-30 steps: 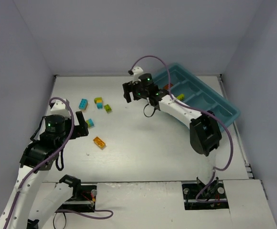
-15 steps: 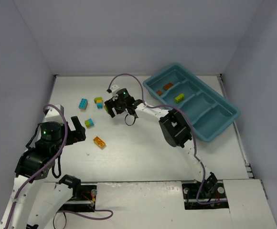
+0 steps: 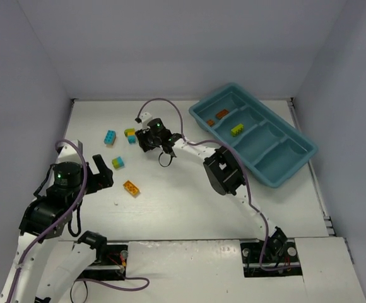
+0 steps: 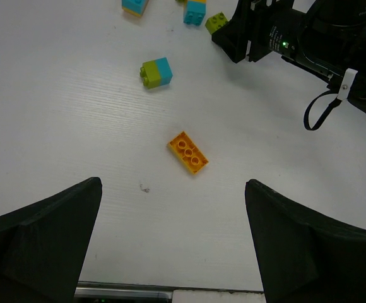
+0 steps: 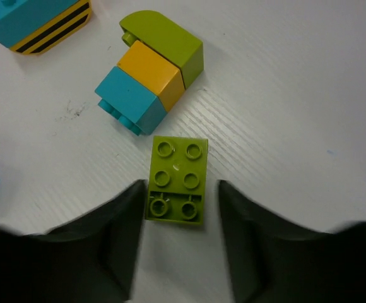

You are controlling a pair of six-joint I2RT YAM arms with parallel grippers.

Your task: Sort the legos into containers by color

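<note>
The right gripper point(image 5: 181, 188), jaws narrowed but not yet clamped, straddles a lime brick point(image 5: 177, 180) lying flat on the table point(image 3: 170, 208), left of the tray point(image 3: 284, 154), apparently lining up a lift for sorting. The left gripper point(image 4: 173, 183) hangs wide above a yellow-orange brick point(image 4: 188, 152).

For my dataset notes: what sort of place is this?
Probably a robot-lab test cell: a white table boxed by plain walls, a left arm and right arm bolted at its near edge, toy bricks and a sorting tray.
</note>
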